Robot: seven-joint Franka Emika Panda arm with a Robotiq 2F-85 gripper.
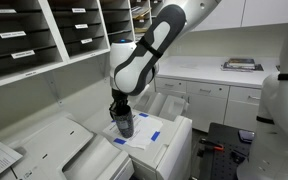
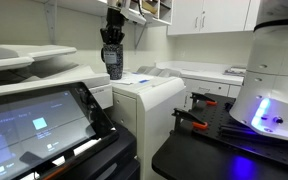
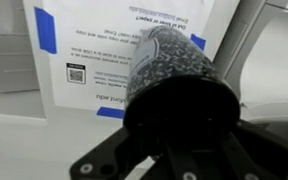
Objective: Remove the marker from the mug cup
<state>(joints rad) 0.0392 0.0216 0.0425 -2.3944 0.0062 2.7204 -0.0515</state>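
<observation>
Mug cup (image 3: 169,62) fills the wrist view, standing just below the gripper's jaws on the blue-taped paper notice (image 3: 89,45); I cannot make out the marker.

We see the mug cup (image 3: 170,60) just ahead of our gripper (image 3: 176,152), its dark mouth toward us, speckled body pointing away, beyond it a printed paper sheet (image 3: 89,55), blue tape (image 3: 46,28) at its corners
</observation>
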